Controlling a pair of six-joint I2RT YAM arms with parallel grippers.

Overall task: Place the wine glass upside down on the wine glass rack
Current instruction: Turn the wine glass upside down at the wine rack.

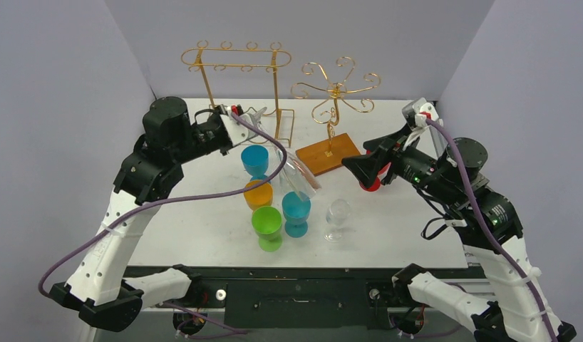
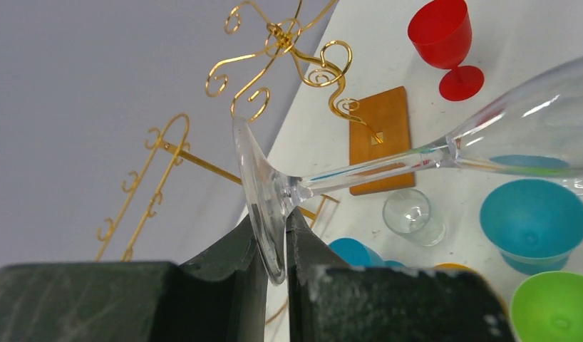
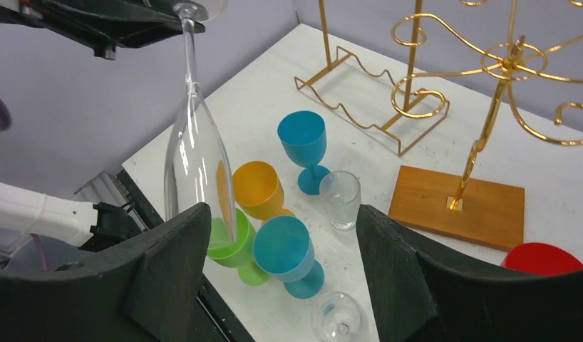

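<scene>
My left gripper is shut on the round foot of a clear tall wine glass. The glass hangs tilted, bowl down and to the right, over the coloured cups. In the left wrist view the fingers pinch the foot's rim, and the stem and bowl run off to the right. A gold bar-shaped glass rack stands at the back, just behind the left gripper. A gold tree-shaped rack on a wooden base stands to its right. My right gripper is open and empty beside the wooden base, facing the glass.
Under the held glass stand a blue goblet, an orange cup, a green goblet and a teal goblet. A small clear stemmed glass stands to their right. A clear tumbler and a red goblet are near the wooden base.
</scene>
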